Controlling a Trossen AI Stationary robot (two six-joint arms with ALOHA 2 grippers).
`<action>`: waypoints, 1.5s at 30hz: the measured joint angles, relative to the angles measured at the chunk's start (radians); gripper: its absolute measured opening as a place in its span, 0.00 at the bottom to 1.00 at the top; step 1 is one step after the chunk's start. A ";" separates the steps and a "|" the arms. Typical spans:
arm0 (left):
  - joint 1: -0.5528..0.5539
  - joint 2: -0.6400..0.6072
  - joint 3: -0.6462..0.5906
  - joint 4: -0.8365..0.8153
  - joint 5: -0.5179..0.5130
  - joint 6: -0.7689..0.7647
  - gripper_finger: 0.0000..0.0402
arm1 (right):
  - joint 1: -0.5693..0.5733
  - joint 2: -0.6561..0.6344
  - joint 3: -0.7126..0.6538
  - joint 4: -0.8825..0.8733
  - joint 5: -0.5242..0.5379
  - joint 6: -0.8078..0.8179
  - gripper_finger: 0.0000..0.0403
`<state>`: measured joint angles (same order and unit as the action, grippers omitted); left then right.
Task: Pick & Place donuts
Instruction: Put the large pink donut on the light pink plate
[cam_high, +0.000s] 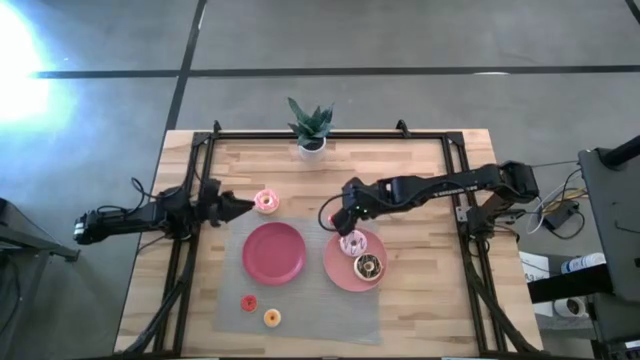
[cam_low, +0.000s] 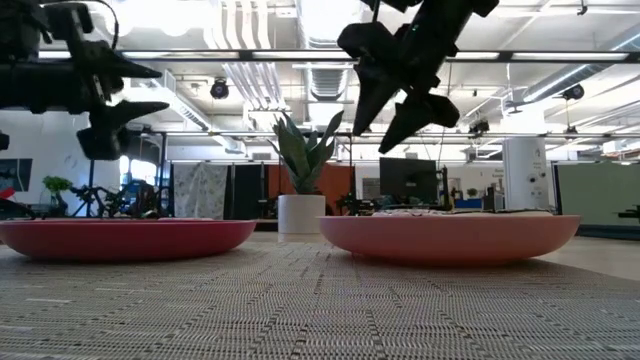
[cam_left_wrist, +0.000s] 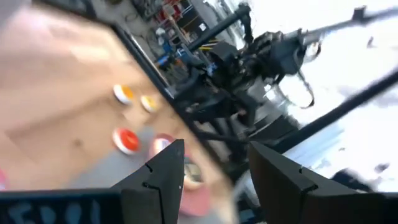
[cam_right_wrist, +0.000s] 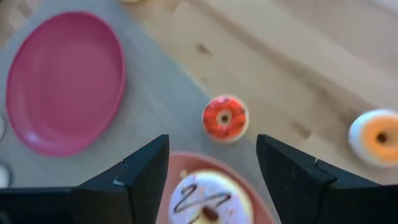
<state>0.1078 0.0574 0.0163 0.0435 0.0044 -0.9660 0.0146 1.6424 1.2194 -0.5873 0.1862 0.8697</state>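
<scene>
A pale sprinkled donut (cam_high: 352, 242) with dark drizzle (cam_right_wrist: 208, 199) and a chocolate donut (cam_high: 369, 266) lie on the pink plate (cam_high: 335, 268). My right gripper (cam_high: 343, 222) hangs open above that plate's far left rim (cam_right_wrist: 212, 142), slanting down. A small red donut (cam_right_wrist: 224, 117) lies on the mat just beyond the plate. A pink-topped donut (cam_high: 266, 202) rests on the wood, right in front of my left gripper (cam_high: 245, 205), which is open, level and empty (cam_left_wrist: 217, 146). Small red (cam_high: 249, 302) and orange (cam_high: 271, 318) donuts lie near the mat's front edge.
The empty red plate (cam_high: 274, 252) sits on the grey mat (cam_high: 300, 300) left of the pink plate. A potted plant (cam_high: 311, 125) stands at the table's far edge. A black frame rail (cam_high: 330, 134) runs around the tabletop.
</scene>
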 joint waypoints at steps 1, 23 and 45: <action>0.000 -0.001 0.001 0.003 0.000 -0.048 0.38 | -0.002 0.000 0.000 0.003 0.010 -0.006 0.58; 0.049 0.326 0.296 -0.425 -0.387 -0.147 0.35 | -0.024 0.016 0.004 0.042 0.023 -0.017 0.57; 0.552 1.155 0.610 -0.480 0.230 0.533 0.35 | -0.025 0.016 0.003 0.020 -0.008 -0.008 0.57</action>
<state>0.6602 1.2122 0.6265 -0.4369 0.2341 -0.4327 -0.0109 1.6581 1.2224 -0.5674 0.1780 0.8614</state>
